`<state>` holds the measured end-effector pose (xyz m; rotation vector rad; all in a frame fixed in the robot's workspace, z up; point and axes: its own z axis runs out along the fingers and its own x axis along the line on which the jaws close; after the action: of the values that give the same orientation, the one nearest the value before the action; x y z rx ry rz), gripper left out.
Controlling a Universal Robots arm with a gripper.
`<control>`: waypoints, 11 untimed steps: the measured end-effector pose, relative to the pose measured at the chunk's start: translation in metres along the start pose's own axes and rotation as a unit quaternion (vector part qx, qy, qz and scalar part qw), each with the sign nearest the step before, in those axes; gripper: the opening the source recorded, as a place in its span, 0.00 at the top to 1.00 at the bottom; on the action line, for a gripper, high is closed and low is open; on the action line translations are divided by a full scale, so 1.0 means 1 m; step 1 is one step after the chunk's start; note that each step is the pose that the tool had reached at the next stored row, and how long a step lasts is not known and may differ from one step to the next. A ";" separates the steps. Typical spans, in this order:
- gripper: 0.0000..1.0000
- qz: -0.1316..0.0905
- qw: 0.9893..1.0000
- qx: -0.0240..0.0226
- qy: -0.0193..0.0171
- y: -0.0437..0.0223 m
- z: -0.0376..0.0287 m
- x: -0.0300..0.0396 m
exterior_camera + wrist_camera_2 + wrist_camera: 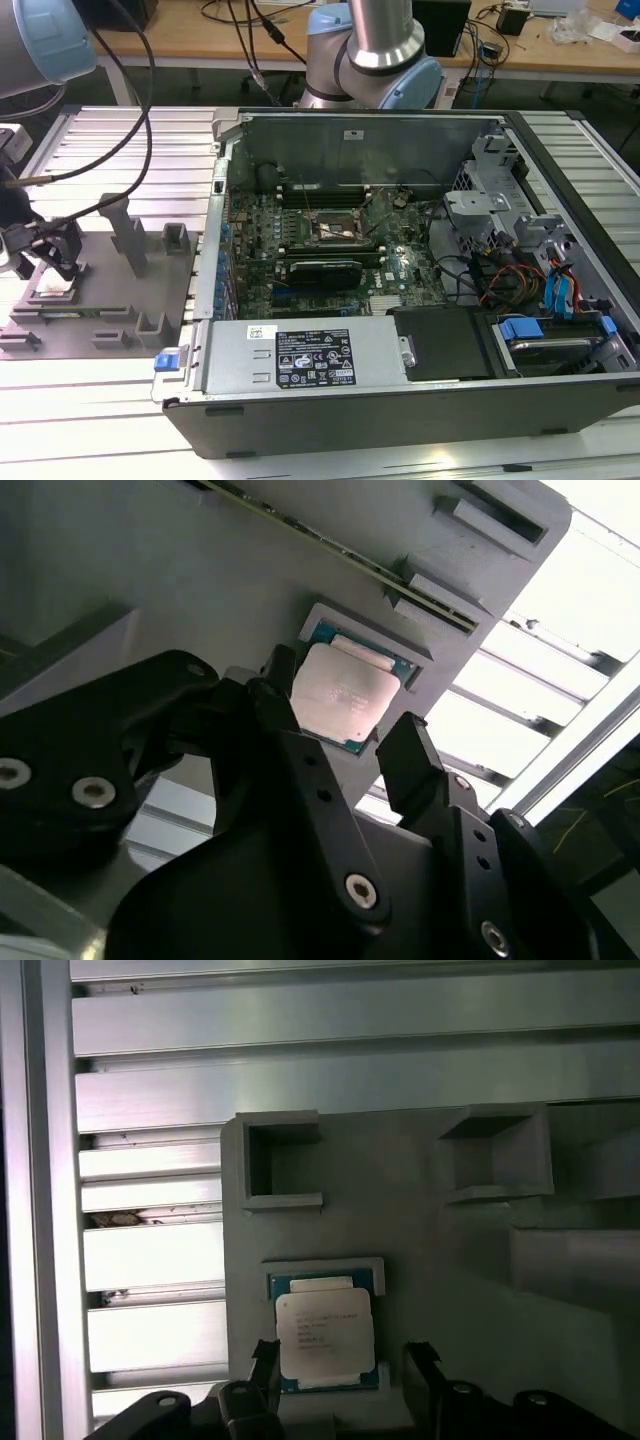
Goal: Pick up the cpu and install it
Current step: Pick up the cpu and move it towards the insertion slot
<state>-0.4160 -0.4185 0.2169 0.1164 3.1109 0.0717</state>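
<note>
Black jaws sit closest to the lens in both wrist views. The gripper (345,705) has them spread, one on each side of the cpu (342,692), and I can't tell whether they touch it. That cpu lies flat in a shallow square recess of the grey fixture plate (420,1260), silvery lid up, its faint print too small for me to read. A ribbed aluminium tabletop (150,1250) carries the plate. All this sits at the exterior view's left; to its right stands an open computer case (400,420) with a socket (337,228) on the motherboard (400,265) and a white sticker (313,358) with black print. Behind runs a wooden tabletop (170,35) strewn with cables.
</note>
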 end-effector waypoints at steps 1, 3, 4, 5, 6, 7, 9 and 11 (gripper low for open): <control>0.40 0.000 1.000 0.000 0.000 -0.0001 0.0028 0.0000; 0.40 0.000 1.000 0.000 0.000 -0.0004 0.0081 0.0002; 0.40 0.000 1.000 0.000 0.000 -0.0005 0.0100 0.0003; 0.40 0.000 1.000 0.000 0.000 -0.0007 0.0133 0.0005; 0.40 0.000 1.000 0.000 0.000 -0.0008 0.0158 0.0008; 0.40 0.000 1.000 0.000 0.000 -0.0009 0.0174 0.0010; 0.40 0.000 1.000 0.000 0.000 -0.0011 0.0208 0.0015; 0.40 0.000 1.000 0.000 0.000 -0.0011 0.0230 0.0017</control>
<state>-0.4170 -0.4184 0.1938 0.1165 3.1114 0.0712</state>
